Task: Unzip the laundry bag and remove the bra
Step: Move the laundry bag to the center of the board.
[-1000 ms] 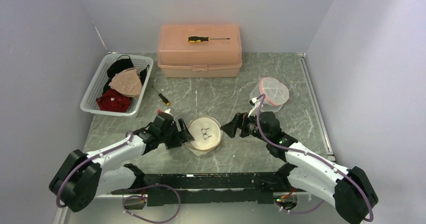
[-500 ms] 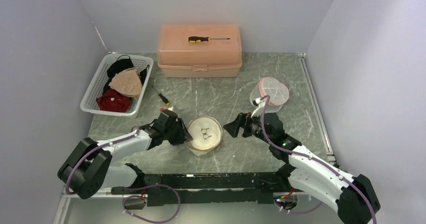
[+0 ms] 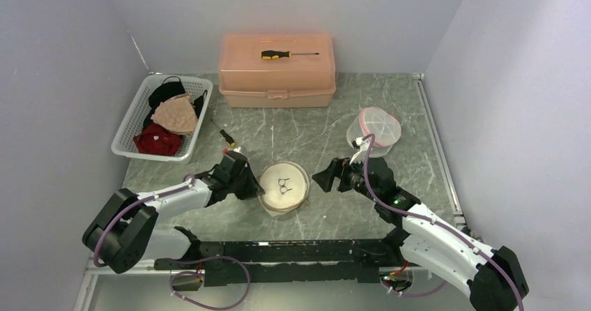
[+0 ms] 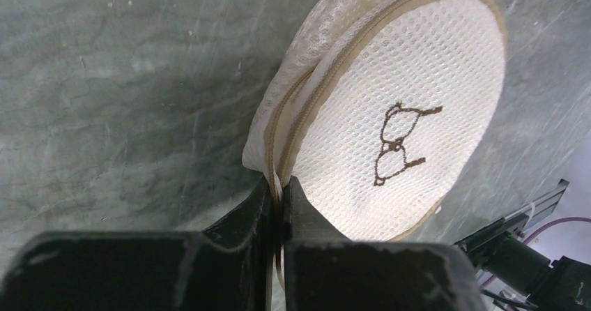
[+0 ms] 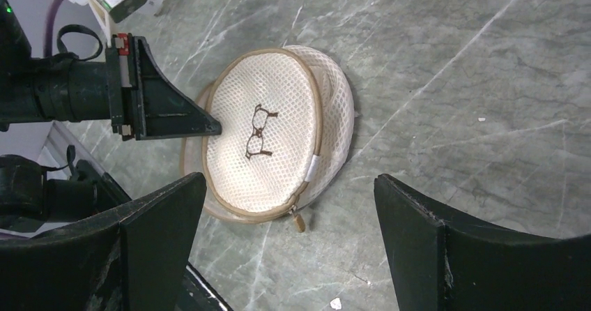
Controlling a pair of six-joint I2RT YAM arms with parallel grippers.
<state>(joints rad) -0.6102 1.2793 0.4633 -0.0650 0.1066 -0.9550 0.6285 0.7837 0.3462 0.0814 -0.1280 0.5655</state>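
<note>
The laundry bag (image 3: pixel 284 185) is a round white mesh pouch with tan trim and a drawn bra outline, lying in the front middle of the table. My left gripper (image 3: pixel 256 187) is shut on its left rim; in the left wrist view the fingers pinch the tan zipper seam (image 4: pixel 281 185) and the bag (image 4: pixel 390 116) tilts up. My right gripper (image 3: pixel 317 178) hovers open just right of the bag, clear of it. In the right wrist view the bag (image 5: pixel 265 143) lies beyond the spread fingers (image 5: pixel 289 185), its zipper pull (image 5: pixel 299 221) hanging at the near edge. The bra is hidden.
A white basket (image 3: pixel 132 126) with beige, black and red garments stands at back left. A pink toolbox (image 3: pixel 277 70) with a screwdriver (image 3: pixel 287 54) on its lid sits at the back. A small screwdriver (image 3: pixel 227 137) lies behind the left arm. A pink-trimmed mesh bag (image 3: pixel 376 130) stands right.
My left gripper has closed from open onto the bag's left rim and the bag has tipped up slightly. The right gripper has stayed open and drifted a little to the right.
</note>
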